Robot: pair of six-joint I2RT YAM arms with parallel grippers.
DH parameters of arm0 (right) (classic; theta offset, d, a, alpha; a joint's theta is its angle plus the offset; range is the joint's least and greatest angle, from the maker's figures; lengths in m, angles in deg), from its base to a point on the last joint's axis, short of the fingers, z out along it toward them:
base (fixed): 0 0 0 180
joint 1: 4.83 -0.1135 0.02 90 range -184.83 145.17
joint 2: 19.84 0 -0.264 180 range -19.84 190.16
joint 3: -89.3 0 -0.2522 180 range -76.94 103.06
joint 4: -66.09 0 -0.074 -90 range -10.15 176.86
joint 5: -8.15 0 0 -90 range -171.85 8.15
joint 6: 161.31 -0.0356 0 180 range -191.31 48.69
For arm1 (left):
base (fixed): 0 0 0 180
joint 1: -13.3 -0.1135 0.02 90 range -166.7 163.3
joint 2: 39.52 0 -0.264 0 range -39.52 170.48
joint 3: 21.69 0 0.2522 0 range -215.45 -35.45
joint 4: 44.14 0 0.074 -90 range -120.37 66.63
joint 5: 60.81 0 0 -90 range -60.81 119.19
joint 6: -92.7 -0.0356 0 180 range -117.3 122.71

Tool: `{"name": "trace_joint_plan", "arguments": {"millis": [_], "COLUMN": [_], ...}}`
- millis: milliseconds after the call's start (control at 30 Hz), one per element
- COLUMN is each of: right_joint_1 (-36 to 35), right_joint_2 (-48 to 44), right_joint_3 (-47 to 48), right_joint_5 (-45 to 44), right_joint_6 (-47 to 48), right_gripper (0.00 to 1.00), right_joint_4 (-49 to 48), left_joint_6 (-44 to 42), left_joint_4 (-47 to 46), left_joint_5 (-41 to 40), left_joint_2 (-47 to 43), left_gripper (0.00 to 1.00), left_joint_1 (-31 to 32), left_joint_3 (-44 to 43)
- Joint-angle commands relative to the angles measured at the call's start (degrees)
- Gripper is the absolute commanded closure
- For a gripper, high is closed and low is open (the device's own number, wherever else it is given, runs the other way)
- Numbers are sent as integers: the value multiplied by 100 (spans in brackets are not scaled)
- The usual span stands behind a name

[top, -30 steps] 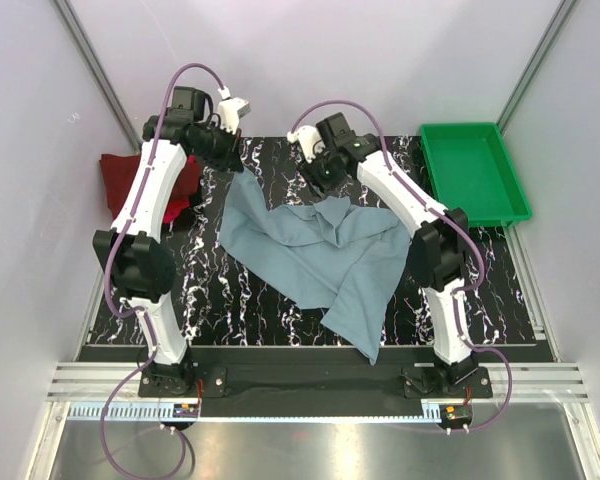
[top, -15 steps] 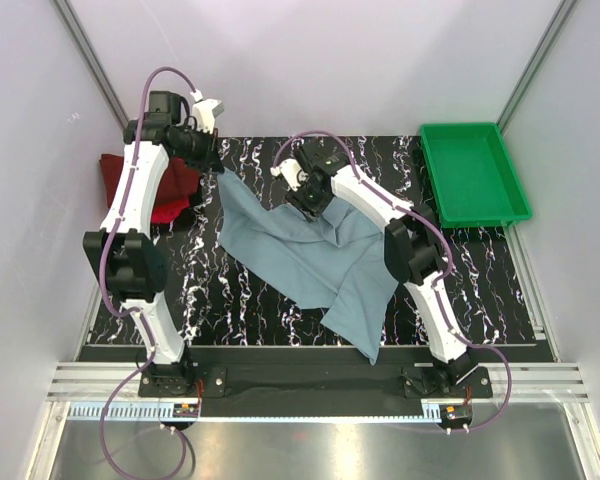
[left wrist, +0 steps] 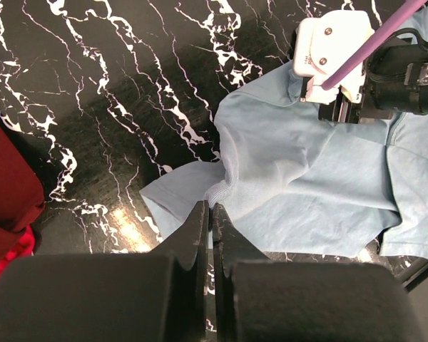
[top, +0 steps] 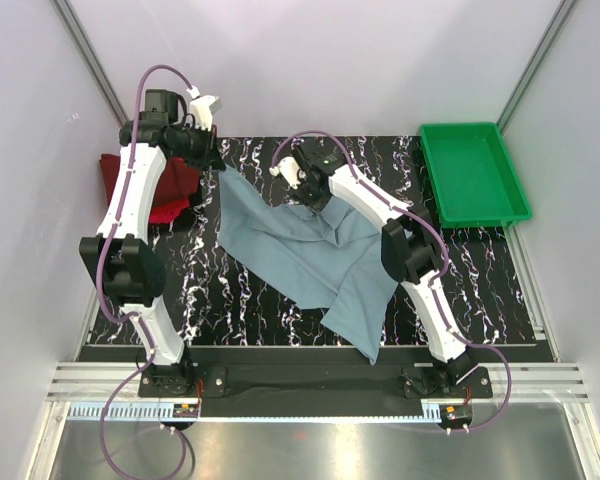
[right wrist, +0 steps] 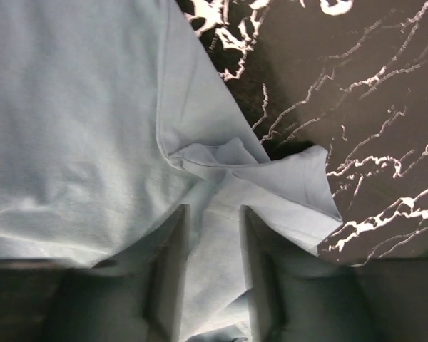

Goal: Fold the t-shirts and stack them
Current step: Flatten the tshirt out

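On the worktop (top: pixel 230 300): we saw the grey-blue t-shirt (top: pixel 310 255) lying crumpled, long axis running far-left to near-right.
Left tool (left wrist: pixel 210 214): clamped shut on the shirt's far-left edge.
Right tool (right wrist: pixel 212 217): jaws apart, straddling a fold near the far edge.
Nearer arm: we judged the right, directly above cloth.

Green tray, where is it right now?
In the top view, the green tray sits at the far right corner, apart from the grey-blue shirt.

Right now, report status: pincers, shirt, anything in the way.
Left pincer shut on corner of grey-blue t-shirt. Right pincer open, astride a fold. Shirt spread, not yet folded. Maroon t-shirt and green tray clear of it.
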State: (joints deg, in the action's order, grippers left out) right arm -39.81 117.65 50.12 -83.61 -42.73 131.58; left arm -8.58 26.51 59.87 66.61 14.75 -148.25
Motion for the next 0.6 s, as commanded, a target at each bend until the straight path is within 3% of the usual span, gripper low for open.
{"name": "trace_joint_plan", "arguments": {"millis": [0,200,433,500,567], "right_joint_1": [79,97,106,106,141], "right_joint_2": [-100,-100,-108,-108,-135], "right_joint_3": [134,108,152,117,195], "right_joint_5": [-255,-316,-237,-228,-193], "right_joint_6": [113,104,104,122,61], "right_gripper": [61,78,80,97,100], "right_joint_4": [-119,-92,-4,-4,22], "left_joint_6": [136,153,127,136,127], "left_joint_4": [-265,-265,-266,-283,-283], "left_joint_5": [193,211,202,202,202], "left_joint_2": [-75,-22,-13,-31,-31], "left_gripper": [100,100,100,100,100], "left_joint_1": [-31,-31,-31,-31,-31], "left_joint_3": [-261,-278,-252,-217,-226]}}
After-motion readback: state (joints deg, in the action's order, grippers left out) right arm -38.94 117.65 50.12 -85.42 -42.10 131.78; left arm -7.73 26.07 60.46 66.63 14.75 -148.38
